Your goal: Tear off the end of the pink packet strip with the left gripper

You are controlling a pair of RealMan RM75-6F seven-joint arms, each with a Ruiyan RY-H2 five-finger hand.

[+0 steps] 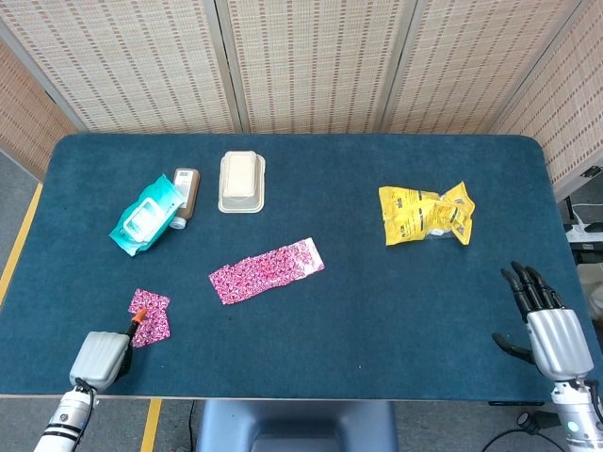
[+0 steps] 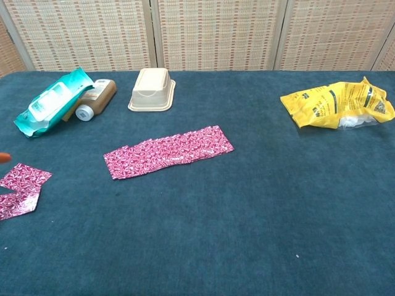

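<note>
The long pink packet strip [image 1: 267,271] lies flat near the table's middle, also in the chest view [image 2: 168,152]. A small torn-off pink piece [image 1: 151,318] lies on the cloth at the front left [image 2: 18,188]. My left hand [image 1: 99,358] sits at the table's front left edge, its grey back up. An orange fingertip [image 1: 139,315] reaches over the piece's near edge; in the chest view that fingertip [image 2: 3,158] hangs clear of the piece. The hand holds nothing. My right hand [image 1: 545,320] stands at the front right with its fingers spread, far from the strip.
At the back left lie a teal wipes pack [image 1: 144,217], a brown bottle [image 1: 185,195] and a beige lidded box [image 1: 241,182]. A crumpled yellow bag [image 1: 426,214] lies at the right. The dark blue table [image 1: 377,311] ends just in front of both hands.
</note>
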